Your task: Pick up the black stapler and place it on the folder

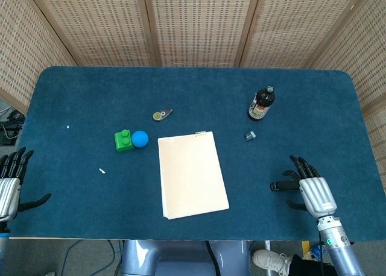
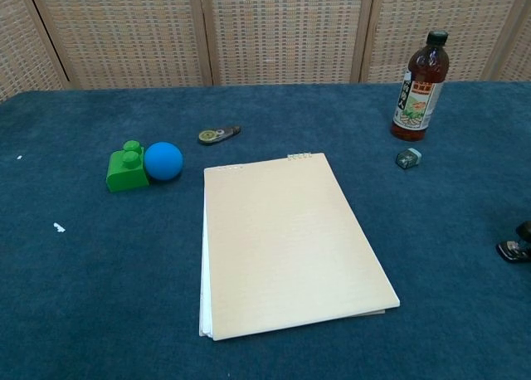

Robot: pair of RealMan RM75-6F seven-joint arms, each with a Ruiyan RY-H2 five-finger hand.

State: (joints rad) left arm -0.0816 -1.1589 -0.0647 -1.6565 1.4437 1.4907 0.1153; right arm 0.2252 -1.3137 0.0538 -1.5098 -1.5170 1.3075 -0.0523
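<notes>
The black stapler (image 1: 280, 185) lies flat on the blue table right of the cream folder (image 1: 192, 175); only its left end shows in the chest view, where the stapler (image 2: 514, 249) is cut by the right edge. My right hand (image 1: 312, 193) hovers at the stapler's right end with fingers spread, its fingertips (image 1: 295, 167) covering that end. It holds nothing. My left hand (image 1: 9, 188) hovers open at the table's near left corner, far from everything. The folder (image 2: 286, 241) has nothing on it.
A dark bottle (image 1: 261, 103) stands behind the stapler, with a small grey-green clip (image 1: 250, 135) between them. A green block (image 1: 123, 140) and blue ball (image 1: 140, 138) sit left of the folder. A correction tape (image 1: 161, 114) lies further back.
</notes>
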